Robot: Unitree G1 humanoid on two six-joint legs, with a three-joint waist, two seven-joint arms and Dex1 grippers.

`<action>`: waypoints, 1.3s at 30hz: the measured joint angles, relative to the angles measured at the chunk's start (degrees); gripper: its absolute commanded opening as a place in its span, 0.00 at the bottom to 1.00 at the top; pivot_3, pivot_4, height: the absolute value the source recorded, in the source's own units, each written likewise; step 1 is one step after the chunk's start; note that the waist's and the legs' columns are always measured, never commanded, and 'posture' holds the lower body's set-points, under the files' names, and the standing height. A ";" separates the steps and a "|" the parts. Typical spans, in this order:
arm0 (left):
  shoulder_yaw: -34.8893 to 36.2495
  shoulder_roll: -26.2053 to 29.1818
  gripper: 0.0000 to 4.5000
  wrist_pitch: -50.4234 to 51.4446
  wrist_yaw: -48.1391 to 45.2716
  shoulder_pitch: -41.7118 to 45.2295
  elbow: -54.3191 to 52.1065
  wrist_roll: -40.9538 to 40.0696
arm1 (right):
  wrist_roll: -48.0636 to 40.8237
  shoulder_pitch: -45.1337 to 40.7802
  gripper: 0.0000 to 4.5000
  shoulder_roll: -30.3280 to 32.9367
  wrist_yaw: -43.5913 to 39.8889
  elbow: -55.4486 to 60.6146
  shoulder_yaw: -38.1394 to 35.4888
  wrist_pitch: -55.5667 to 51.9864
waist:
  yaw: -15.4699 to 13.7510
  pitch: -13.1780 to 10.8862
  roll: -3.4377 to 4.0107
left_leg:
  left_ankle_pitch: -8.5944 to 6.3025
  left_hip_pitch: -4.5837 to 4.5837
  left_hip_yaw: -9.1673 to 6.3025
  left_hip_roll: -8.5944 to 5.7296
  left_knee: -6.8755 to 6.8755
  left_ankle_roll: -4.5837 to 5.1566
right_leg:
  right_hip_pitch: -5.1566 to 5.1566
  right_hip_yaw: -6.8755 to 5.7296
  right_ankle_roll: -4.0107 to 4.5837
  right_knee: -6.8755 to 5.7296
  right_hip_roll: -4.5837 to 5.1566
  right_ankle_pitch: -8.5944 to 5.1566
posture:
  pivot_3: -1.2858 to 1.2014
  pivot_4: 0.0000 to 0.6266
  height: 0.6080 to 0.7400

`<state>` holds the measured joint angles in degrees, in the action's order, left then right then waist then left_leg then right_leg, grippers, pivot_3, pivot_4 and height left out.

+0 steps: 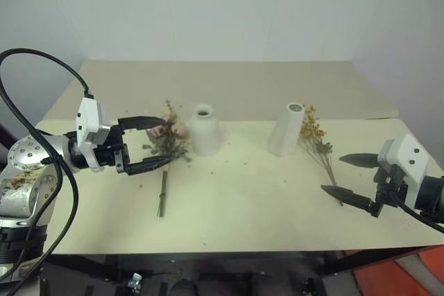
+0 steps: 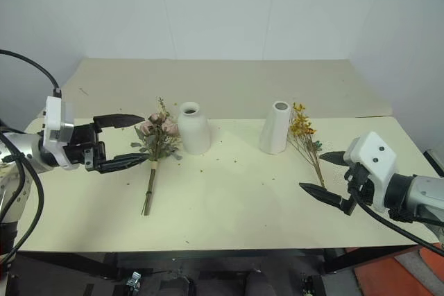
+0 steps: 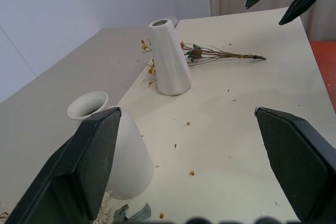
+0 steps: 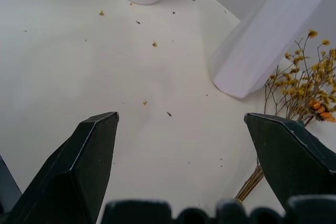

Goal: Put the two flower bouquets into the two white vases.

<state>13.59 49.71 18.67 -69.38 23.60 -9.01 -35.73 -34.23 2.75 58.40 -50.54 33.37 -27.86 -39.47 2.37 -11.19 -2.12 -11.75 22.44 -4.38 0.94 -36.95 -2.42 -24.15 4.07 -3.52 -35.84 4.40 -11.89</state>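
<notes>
The pink rose bouquet [image 1: 170,133] lies on the table, its stem [image 1: 162,195] pointing toward the front edge. Right beside its flower heads stands the squat white vase [image 1: 204,131]. Further right stands the taller slanted vase [image 1: 287,129], and the yellow-orange bouquet [image 1: 316,140] lies just to its right. My left gripper [image 1: 166,142] is open at the left of the roses, holding nothing. My right gripper [image 1: 331,173] is open near the yellow bouquet's stem ends, also with nothing in it. In the right wrist view, the tall vase [image 4: 268,40] and yellow blossoms [image 4: 304,82] lie ahead of the fingers.
The cream table [image 1: 243,206] carries small flower crumbs [image 4: 154,44] between the vases and its front edge. A second beige surface [image 1: 229,81] runs behind it up to a white wall. An orange object [image 1: 395,275] sits on the floor at the front right.
</notes>
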 measured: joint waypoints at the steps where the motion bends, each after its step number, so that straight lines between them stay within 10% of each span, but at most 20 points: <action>1: 0.00 0.00 0.99 -0.01 -0.02 0.00 0.00 0.06 | -0.06 0.09 1.00 0.00 0.01 0.05 -0.01 -0.05 | -0.01 0.00 0.00 | 0.00 0.00 0.00 0.00 0.00 0.00 | 0.00 0.00 0.00 0.00 0.00 0.00 | 0.52 0.24 1.00; 19: -1.35 -1.35 0.99 -0.05 0.70 1.23 -0.02 1.49 | -2.58 -5.57 1.00 1.31 3.27 -2.23 0.97 -7.85 | 0.00 0.00 0.00 | 0.00 -0.02 0.00 -0.01 -0.02 0.00 | 0.04 0.00 0.00 -0.01 0.01 0.01 | 0.52 0.24 1.00; 39: -28.82 -21.42 0.99 -3.93 7.93 20.00 7.52 21.19 | 12.32 -38.12 1.00 -2.75 14.62 -32.19 36.28 -25.87 | 0.25 0.01 0.01 | 0.01 0.18 -0.03 -0.08 -0.03 0.02 | -0.14 0.04 -0.01 0.04 0.01 0.06 | 0.52 0.24 1.00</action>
<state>-15.23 28.29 14.74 -61.45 43.60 -1.49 -14.54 -21.91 -35.37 55.65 -35.92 1.19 8.41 -65.34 2.61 -11.18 -2.11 -11.75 22.62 -4.42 0.85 -36.98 -2.41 -24.29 4.10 -3.53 -35.80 4.41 -11.83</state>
